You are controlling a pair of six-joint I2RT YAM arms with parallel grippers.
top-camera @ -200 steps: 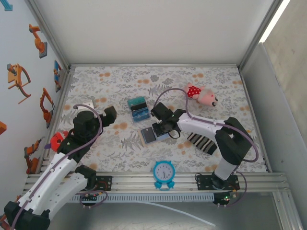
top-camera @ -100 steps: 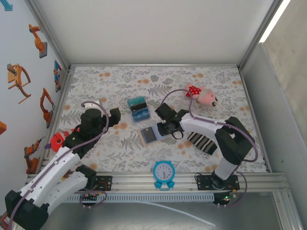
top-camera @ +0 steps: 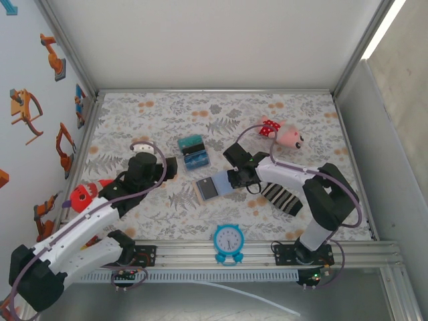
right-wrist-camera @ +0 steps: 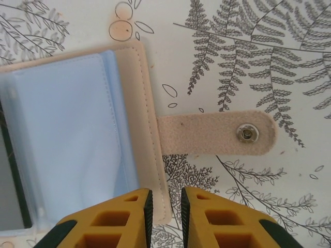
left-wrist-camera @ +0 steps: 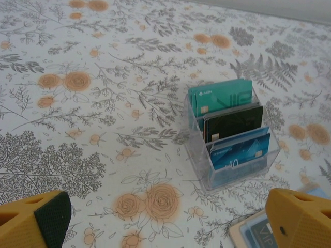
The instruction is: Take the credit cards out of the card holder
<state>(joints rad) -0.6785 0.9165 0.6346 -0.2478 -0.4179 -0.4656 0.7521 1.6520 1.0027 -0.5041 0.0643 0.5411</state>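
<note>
The card holder (top-camera: 212, 186) lies open and flat on the floral mat, tan outside and pale blue inside (right-wrist-camera: 67, 129), its snap strap (right-wrist-camera: 217, 133) stretched out to the right. A dark card (top-camera: 210, 188) sits in its left pocket. My right gripper (top-camera: 233, 178) hovers at its right edge, jaws (right-wrist-camera: 166, 199) narrowly open with nothing between them. Teal (left-wrist-camera: 222, 98), black (left-wrist-camera: 232, 121) and blue (left-wrist-camera: 240, 152) credit cards stand in a clear stand (top-camera: 194, 153). My left gripper (top-camera: 170, 166) is wide open (left-wrist-camera: 170, 222) just short of that stand, holding nothing.
A blue clock (top-camera: 229, 239) stands at the near edge. A striped sock (top-camera: 281, 197) lies under the right arm, a pink plush (top-camera: 284, 135) behind it. A red toy (top-camera: 83, 195) sits at the left edge. Metal frame rails border the mat.
The left arm has swung right, toward the clear stand. The right gripper has shifted slightly right along the card holder and its jaws have parted a little.
</note>
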